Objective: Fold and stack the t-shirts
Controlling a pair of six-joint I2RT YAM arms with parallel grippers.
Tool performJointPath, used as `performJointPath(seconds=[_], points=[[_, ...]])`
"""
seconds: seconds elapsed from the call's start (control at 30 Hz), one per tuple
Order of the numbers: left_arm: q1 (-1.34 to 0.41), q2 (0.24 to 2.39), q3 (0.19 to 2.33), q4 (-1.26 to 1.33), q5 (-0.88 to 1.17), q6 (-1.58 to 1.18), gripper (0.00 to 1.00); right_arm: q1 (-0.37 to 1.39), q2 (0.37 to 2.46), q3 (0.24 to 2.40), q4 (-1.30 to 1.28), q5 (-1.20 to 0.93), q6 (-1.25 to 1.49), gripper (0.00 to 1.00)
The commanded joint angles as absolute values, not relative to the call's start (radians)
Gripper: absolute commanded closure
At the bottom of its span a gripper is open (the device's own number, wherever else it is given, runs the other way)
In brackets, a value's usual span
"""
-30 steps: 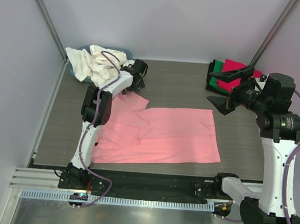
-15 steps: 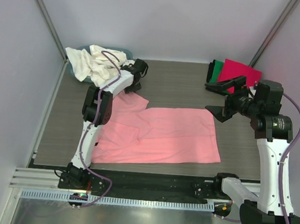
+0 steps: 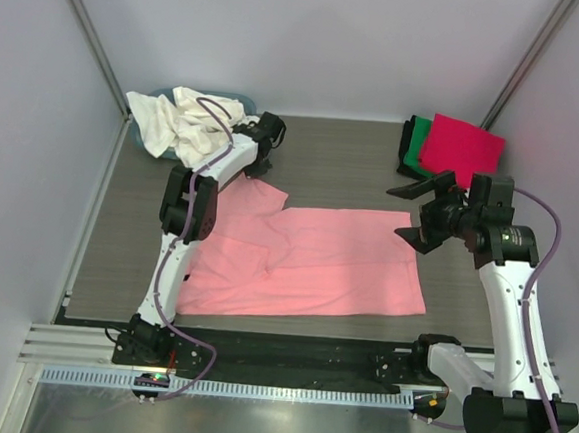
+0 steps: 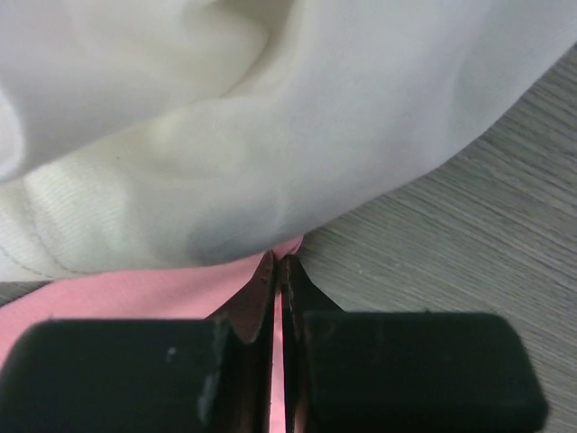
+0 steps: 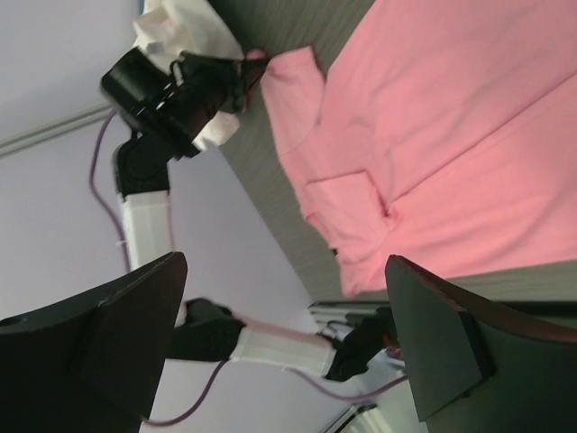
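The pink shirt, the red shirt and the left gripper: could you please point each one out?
pink shirt (image 3: 326,260): top view, middle of its body.
red shirt (image 3: 462,147): top view, middle of the folded top.
left gripper (image 4: 279,271): left wrist view, between its closed fingertips.

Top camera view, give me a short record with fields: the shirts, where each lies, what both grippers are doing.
spread shirt: salmon pink t-shirt, flat mid-table
loose pile: cream white shirts, far left corner
folded stack: magenta red shirt on green shirt, far right
left gripper: shut on pink shirt's far left corner
right gripper: open, empty, over its far right corner
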State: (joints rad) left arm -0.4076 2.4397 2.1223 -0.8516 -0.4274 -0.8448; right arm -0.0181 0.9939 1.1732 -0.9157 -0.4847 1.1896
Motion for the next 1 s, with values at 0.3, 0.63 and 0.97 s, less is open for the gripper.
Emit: performJointPath(seconds=[0.3, 0.63, 0.97], points=[[-0.414, 2.202, 1.971, -0.864, -0.399, -0.821, 1.0, -0.012, 1.135, 0.839, -0.42, -0.165, 0.81, 0.17], [-0.414, 2.12, 1.852, -0.839, -0.361, -0.772, 1.0, -0.011, 1.613, 1.227, -0.529, 0.21, 0.589, 0.42], [-0.413, 2.111, 1.824, -0.827, -0.341, -0.747, 1.0, -0.005, 1.884, 1.371, -0.534, 0.265, 0.535, 0.54]])
